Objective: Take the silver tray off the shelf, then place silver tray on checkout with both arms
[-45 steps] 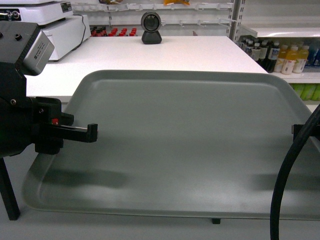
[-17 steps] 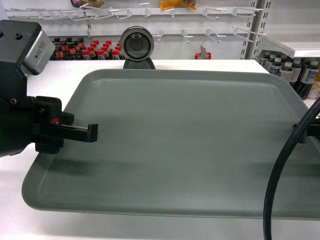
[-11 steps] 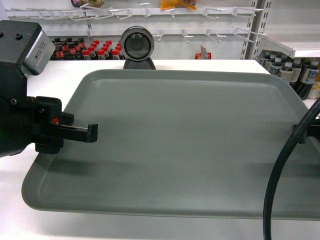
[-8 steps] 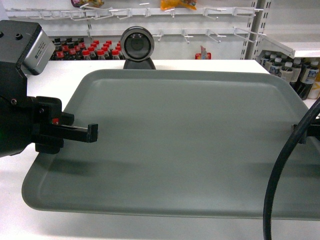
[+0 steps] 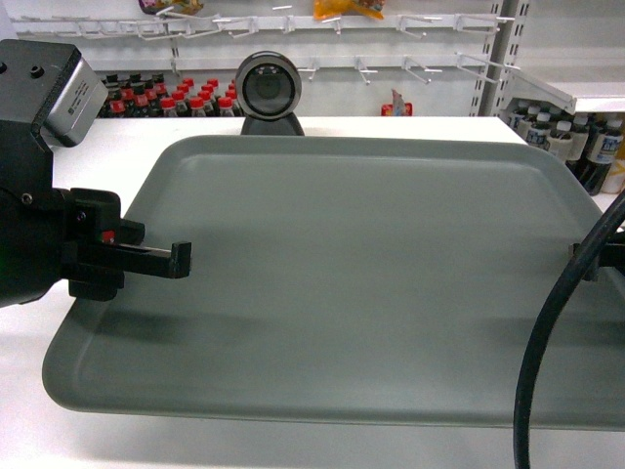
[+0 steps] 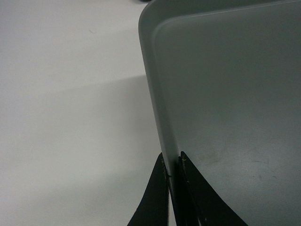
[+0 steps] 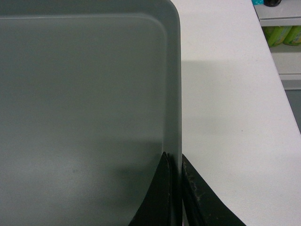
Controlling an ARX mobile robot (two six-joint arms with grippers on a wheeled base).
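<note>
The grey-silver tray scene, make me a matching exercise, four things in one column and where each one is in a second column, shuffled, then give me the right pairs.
Things
1. large matte grey-silver rectangular tray
2. left black toothed gripper
3. round grey scanner on a black base
4. red-capped dark bottles

Places
A. on the white tabletop just beyond the tray's far rim
B. on a store shelf behind the tabletop
C. clamped on the tray's left rim
D. over the white tabletop, a gripper on each side rim

Pairs: 1-D, 2-C, 3-A, 4-B
</note>
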